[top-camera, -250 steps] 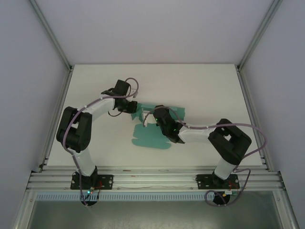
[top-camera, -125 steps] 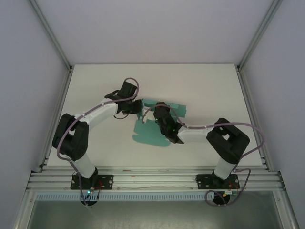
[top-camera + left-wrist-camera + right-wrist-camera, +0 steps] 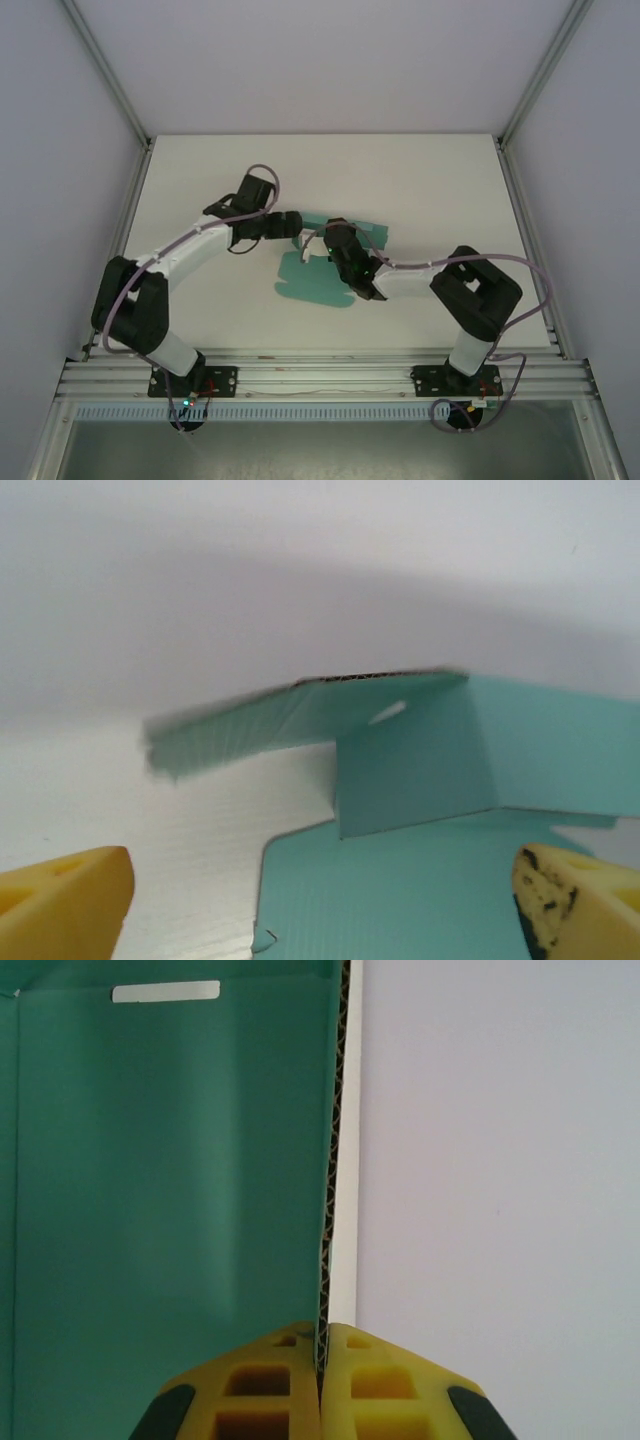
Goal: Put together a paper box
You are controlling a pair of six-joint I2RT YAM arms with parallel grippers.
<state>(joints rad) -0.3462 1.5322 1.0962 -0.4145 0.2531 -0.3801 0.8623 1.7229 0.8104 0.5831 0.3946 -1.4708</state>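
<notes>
Lying near the middle of the white surface [image 3: 200, 180], the paper box [image 3: 318, 285] is a teal-green die-cut sheet of thin corrugated card, partly flat and partly folded up. In the top external view its flat portion, with rounded corners, spreads toward the near edge. Another portion shows on the far side of the two wrists, which meet over the sheet's far half.

The left fingers [image 3: 291, 222] reach in from the left and stop at the sheet's far left corner. In the left wrist view these yellow fingers [image 3: 65, 900] stand wide apart at the two bottom corners of the picture and clamp nothing. A flat panel of the paper box [image 3: 400, 900] lies on the surface between and beyond them. Behind that panel a wall stands up from a fold, pierced by a small slot [image 3: 388, 712]. A narrower flap [image 3: 230, 735] juts from the wall to the left, lifted off the surface and blurred at its end.

The right fingers [image 3: 335, 236] come from the right and sit over the card. In the right wrist view the yellow right fingers [image 3: 270, 1390] are pressed together on the raised edge of the paper box [image 3: 170, 1180]. The fluted edge [image 3: 335, 1160] runs straight up from between the pads. The green panel lies to the left of that edge, with a white rectangular slot [image 3: 165, 992] near the top, and bare surface lies to the right.
</notes>
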